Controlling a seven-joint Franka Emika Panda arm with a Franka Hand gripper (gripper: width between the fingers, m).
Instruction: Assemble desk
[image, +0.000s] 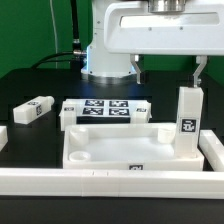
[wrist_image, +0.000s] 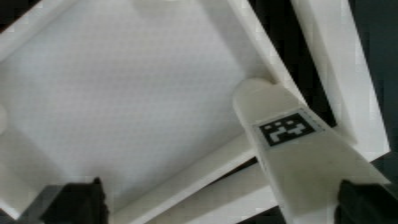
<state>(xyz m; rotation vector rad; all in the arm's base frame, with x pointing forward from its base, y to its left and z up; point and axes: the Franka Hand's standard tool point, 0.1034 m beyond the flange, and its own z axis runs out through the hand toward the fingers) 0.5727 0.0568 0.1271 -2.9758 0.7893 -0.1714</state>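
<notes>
The white desk top (image: 100, 150) lies rim-up on the black table. One square white leg (image: 187, 120) stands upright in its corner socket at the exterior view's right, tag facing the camera. My gripper (image: 168, 72) hangs just above that leg with its jaws wide apart and nothing held. In the wrist view the leg (wrist_image: 294, 150) rises from the desk top (wrist_image: 125, 100) between my fingertips, closer to one finger (wrist_image: 365, 205) than the other; my gripper (wrist_image: 217, 208) is open above it. A loose leg (image: 33, 110) lies on the table at the exterior view's left.
The marker board (image: 105, 108) lies behind the desk top. A long white rail (image: 110, 185) edges the table's front and turns up the right side (image: 214, 150). Another white part (image: 3, 136) shows at the far left edge. The arm's base (image: 100, 55) stands at the back.
</notes>
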